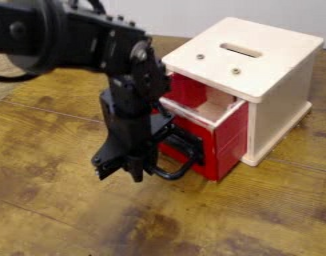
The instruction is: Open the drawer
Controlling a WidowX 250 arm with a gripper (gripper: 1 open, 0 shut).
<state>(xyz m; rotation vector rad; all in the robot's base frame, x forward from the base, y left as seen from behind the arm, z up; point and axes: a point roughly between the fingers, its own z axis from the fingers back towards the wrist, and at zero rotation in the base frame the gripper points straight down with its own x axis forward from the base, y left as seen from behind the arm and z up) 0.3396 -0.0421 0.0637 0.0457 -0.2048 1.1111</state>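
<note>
Scuffed brown wood of the desk (72,215) sits beneath my black fingers (136,172), drawn shut at the black loop handle (187,160), presumably to pull the red box-shaped drawer (230,140) open.

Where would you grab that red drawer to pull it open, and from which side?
Probably best by the big black loop handle, reaching in from the front, the side facing away from the cream box. The loop stands out from the drawer's red front, so there is something to hook or close around, and a pull straight outward should slide it further.
</note>
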